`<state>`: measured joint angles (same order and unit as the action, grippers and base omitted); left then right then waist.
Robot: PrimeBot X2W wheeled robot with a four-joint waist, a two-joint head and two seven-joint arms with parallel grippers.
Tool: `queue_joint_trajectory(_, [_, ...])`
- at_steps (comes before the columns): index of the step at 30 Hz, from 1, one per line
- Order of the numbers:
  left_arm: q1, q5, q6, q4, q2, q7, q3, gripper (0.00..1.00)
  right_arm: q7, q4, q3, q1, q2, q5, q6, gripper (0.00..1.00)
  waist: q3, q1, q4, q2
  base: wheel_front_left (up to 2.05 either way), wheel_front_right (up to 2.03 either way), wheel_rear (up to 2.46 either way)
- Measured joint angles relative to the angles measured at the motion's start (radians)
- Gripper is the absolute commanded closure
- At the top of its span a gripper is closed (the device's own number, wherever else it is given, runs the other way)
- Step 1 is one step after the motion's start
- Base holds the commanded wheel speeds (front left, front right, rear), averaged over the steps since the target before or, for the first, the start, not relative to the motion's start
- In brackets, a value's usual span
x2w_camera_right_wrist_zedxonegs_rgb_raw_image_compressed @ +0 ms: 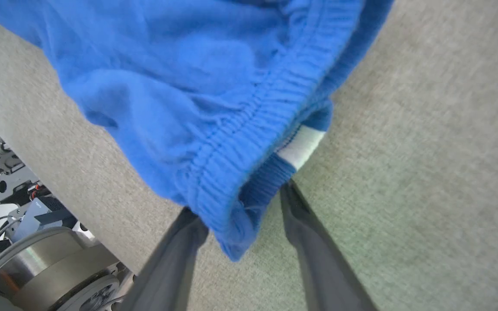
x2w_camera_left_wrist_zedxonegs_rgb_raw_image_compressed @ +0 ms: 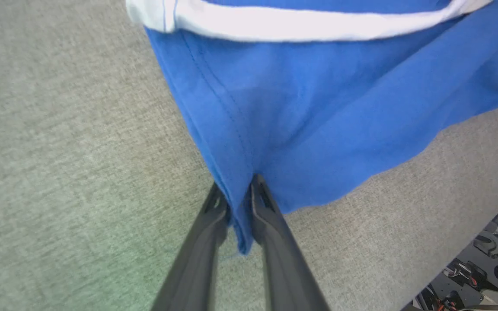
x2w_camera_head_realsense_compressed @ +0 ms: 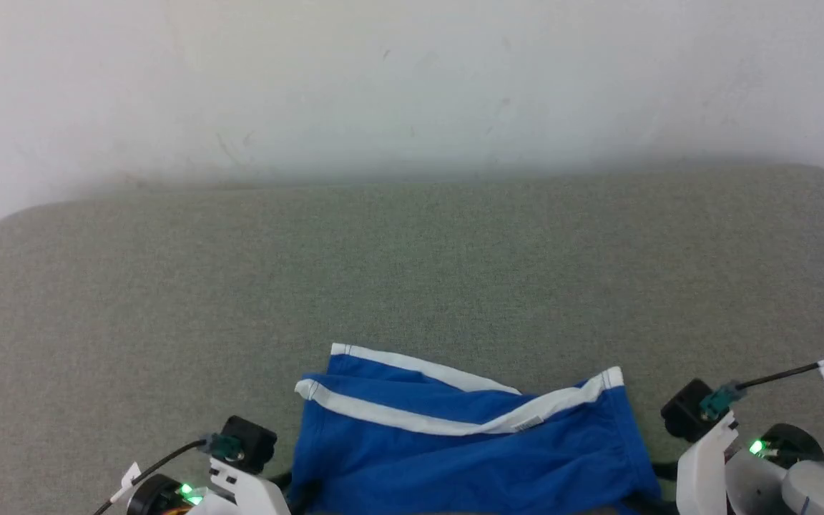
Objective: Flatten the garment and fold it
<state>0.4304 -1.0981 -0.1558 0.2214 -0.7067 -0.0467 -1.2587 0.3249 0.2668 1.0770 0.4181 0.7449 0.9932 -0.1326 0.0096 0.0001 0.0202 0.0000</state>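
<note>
Shorts (x2w_camera_head_realsense_compressed: 469, 443) gripped at the near edge, neither flat nor folded yet.
Lower left, the left hand (x2w_camera_left_wrist_zedxonegs_rgb_raw_image_compressed: 237, 194) is clamped on a blue side edge; lower right, the right hand (x2w_camera_right_wrist_zedxonegs_rgb_raw_image_compressed: 242, 207) straddles the elastic waistband (x2w_camera_right_wrist_zedxonegs_rgb_raw_image_compressed: 249, 125) corner, grip unclear. Beyond, the shorts lie rumpled at bottom centre of the grey tabletop (x2w_camera_head_realsense_compressed: 412, 272), white hems (x2w_camera_head_realsense_compressed: 383, 411) overlapping; flattening and folding apparently remain.

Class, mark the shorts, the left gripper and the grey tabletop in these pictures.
shorts (x2w_camera_head_realsense_compressed: 469, 458): head view, middle of the blue cloth.
left gripper (x2w_camera_left_wrist_zedxonegs_rgb_raw_image_compressed: 236, 186): left wrist view, midway between its fingertips.
grey tabletop (x2w_camera_head_realsense_compressed: 412, 272): head view, bare part beyond the shorts.
</note>
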Motion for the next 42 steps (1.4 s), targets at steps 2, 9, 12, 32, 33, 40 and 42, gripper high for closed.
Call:
queue_joint_trajectory(2, [-0.004, 0.014, -0.027, 0.002, 0.001, 0.046, 0.012, 0.00, 0.001, -0.031, -0.027, 0.000, 0.012, -0.001, 0.000, 0.00, -0.015, -0.0001, -0.002, 0.0000, 0.00, 0.00, 0.00])
queue_joint_trajectory(9, [-0.023, 0.079, -0.168, -0.043, -0.013, 0.252, 0.100, 0.00, 0.100, -0.232, -0.155, 0.012, 0.119, 0.033, 0.000, 0.00, -0.063, -0.0002, -0.008, 0.0000, 0.00, 0.00, 0.00])
queue_joint_trajectory(12, [-0.037, 0.130, -0.239, -0.071, -0.012, 0.297, 0.170, 0.00, 0.158, -0.286, -0.214, 0.029, 0.152, 0.044, 0.000, 0.00, -0.070, -0.0002, -0.007, 0.0000, 0.00, 0.00, 0.00])
queue_joint_trajectory(32, [-0.444, 0.760, -0.389, -0.369, 0.260, 0.304, 0.888, 0.00, 0.433, -0.030, -0.421, -0.069, -0.112, -0.063, 0.001, 0.00, 0.027, 0.0001, 0.064, 0.0000, 0.00, 0.00, 0.00])
queue_joint_trajectory(33, [-0.453, 0.773, -0.374, -0.367, 0.277, 0.304, 0.907, 0.00, 0.438, -0.013, -0.419, -0.079, -0.122, -0.080, 0.001, 0.00, 0.034, 0.0001, 0.068, 0.0000, 0.00, 0.00, 0.00])
queue_joint_trajectory(40, [-0.469, 0.877, -0.257, -0.343, 0.380, 0.304, 0.993, 0.00, 0.467, 0.039, -0.421, -0.113, -0.174, -0.106, 0.001, 0.00, 0.067, -0.0001, 0.086, 0.0001, 0.00, 0.00, 0.00])
queue_joint_trajectory(42, [-0.469, 0.900, -0.230, -0.325, 0.403, 0.304, 1.014, 0.00, 0.465, 0.036, -0.423, -0.112, -0.176, -0.107, 0.001, 0.74, 0.071, -0.0001, 0.085, 0.0000, 0.00, 0.00, 0.00])
